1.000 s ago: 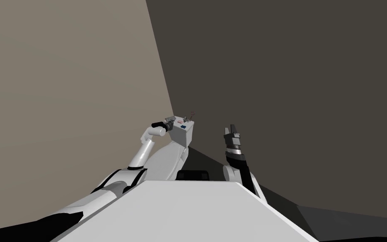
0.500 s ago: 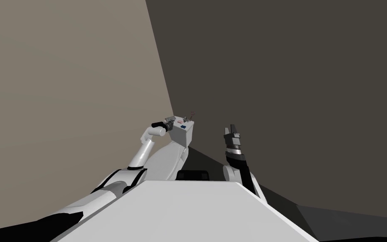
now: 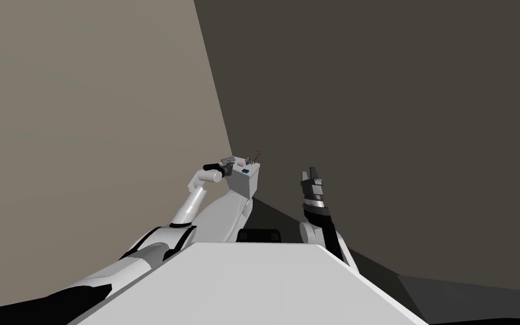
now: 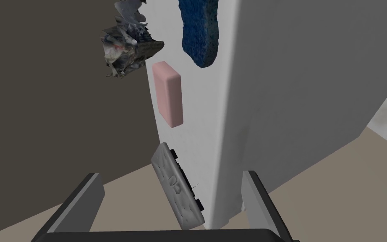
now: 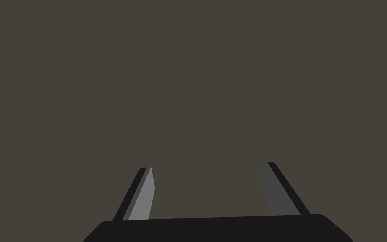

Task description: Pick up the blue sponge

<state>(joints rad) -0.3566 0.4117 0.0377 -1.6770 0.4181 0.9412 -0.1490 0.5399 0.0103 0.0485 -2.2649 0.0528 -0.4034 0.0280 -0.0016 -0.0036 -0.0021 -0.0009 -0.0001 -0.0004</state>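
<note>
Left end effector (image 4: 171,174): 2 fingers spread wide, gripping nothing, held over the near end of the white worktop (image 4: 205,126).
Left arm: stretched forward to the worktop, which stands in the corner where the lighter wall meets the darker one.
Blue sponge (image 4: 200,33): lying on the worktop's top, at the end far from the left end effector, well apart from both fingers, partly cut off by the picture's edge; seen in the head view as a small blue patch (image 3: 245,170) on the white top.
Pink bar (image 4: 168,94): flat on the same top, between the sponge and the end effector, close to the sponge but not touching it.
Grey flat item (image 4: 176,191): ridged, with dark knobs along 1 side, tilted, lying nearest the end effector, in the gap between the 2 fingers and touching neither.
Crumpled grey mass (image 4: 125,44): at the worktop's edge on the dark wall's side, just beside the sponge and the pink bar.
Right end effector (image 5: 207,168): 2 fingers spread apart, holding nothing; in the head view raised and pointing up, well apart from the worktop.
</note>
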